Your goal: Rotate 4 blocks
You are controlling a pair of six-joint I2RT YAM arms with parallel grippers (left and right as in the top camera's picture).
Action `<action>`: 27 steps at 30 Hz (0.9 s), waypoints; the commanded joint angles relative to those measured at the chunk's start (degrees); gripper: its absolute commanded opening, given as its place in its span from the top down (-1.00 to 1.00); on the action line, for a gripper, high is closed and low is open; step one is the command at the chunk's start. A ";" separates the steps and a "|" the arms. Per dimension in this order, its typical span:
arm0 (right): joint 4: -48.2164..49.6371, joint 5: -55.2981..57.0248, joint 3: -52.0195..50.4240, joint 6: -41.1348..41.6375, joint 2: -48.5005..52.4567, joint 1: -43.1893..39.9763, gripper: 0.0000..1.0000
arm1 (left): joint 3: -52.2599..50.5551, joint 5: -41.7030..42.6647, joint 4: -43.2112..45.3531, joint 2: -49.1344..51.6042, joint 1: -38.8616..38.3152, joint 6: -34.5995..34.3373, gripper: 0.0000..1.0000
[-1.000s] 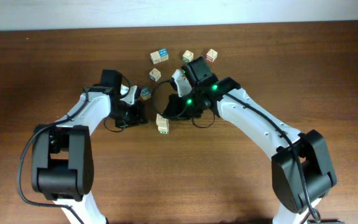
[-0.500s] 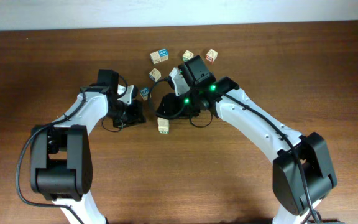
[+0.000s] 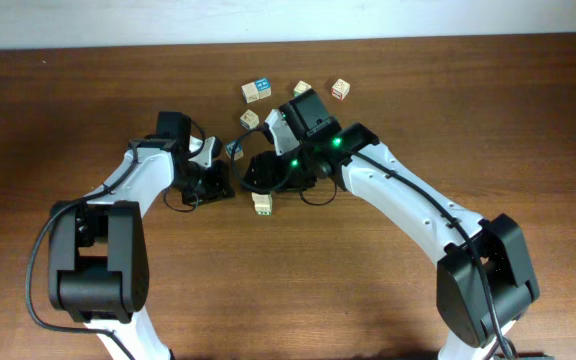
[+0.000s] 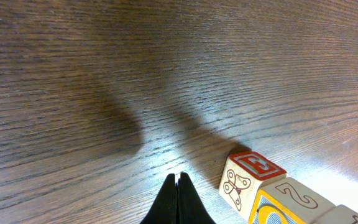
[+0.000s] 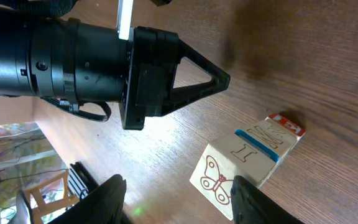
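Left gripper point(image 4: 178, 199): jaws pressed together, holding nothing, tips low over bare tabletop point(image 3: 58, 110). Right gripper point(image 5: 179, 202): jaws spread, nothing pinched.

A row of three blocks lies near the tabletop's middle, the cubes touching side by side. The right wrist view shows a butterfly block point(image 5: 219, 177) nearest, below the spread jaws and closer to one finger point(image 5: 247, 199), with another block touching its far side and a red-trimmed one beyond that. From the left wrist view the row sits just beside the closed tips, apart from them.

Toward the far edge:
- a lone block point(image 3: 250, 119) just beside the right arm
- a far block point(image 3: 302, 89)
- a red-marked block point(image 3: 340, 89) near it
- a blue-and-cream block point(image 3: 257, 91) near the lone block

A blue-topped cube point(image 3: 234, 150) sits between the two arms' wrists. I cannot tell what is printed on the far ones.
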 commanded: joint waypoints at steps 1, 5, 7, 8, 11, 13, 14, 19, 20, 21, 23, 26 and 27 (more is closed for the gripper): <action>-0.44 0.55 0.79 -0.57 1.46 0.42 -0.14 | 0.11 0.79 0.09 0.02 0.09 -0.70 1.00; -0.44 0.55 0.81 -0.57 1.46 0.42 -0.26 | 0.11 0.17 0.07 0.02 0.09 -0.70 1.00; -0.46 0.52 0.87 -0.59 1.46 0.42 -0.35 | 0.11 0.17 0.07 0.02 0.09 -0.70 1.00; -0.46 0.52 0.90 -0.59 1.46 0.42 -0.38 | 0.11 0.15 0.07 0.02 0.09 -0.70 1.00; -0.42 0.55 0.90 -0.59 1.46 0.79 -0.73 | 0.11 0.15 0.09 0.02 0.09 -0.70 1.00; -0.22 0.72 0.90 -0.59 1.46 1.11 -0.90 | 0.11 0.15 0.09 0.02 0.09 -0.70 1.00; -0.22 0.72 1.01 -0.59 1.46 1.11 -0.94 | 0.11 0.15 0.07 0.02 0.09 -0.70 1.00; -0.83 0.50 1.11 -0.59 1.46 1.14 -0.97 | 0.11 0.15 0.09 0.02 0.09 -0.70 1.00; -1.07 0.50 1.11 -0.57 1.46 1.14 -0.97 | 0.11 0.15 0.09 0.02 0.09 -0.70 1.00; -1.16 0.31 1.11 -0.57 1.46 1.14 -0.97 | 0.11 0.15 0.09 0.02 0.09 -0.70 1.00; -1.16 0.28 1.11 -0.57 1.46 1.18 -0.97 | 0.11 0.15 0.09 0.02 0.09 -0.70 1.00; -1.55 0.11 1.53 -0.57 1.46 1.18 -0.97 | 0.11 0.15 0.09 0.02 0.09 -0.70 1.00; -1.77 0.11 1.84 -0.59 1.46 1.27 -0.97 | 0.11 0.15 0.09 0.02 0.09 -0.70 1.00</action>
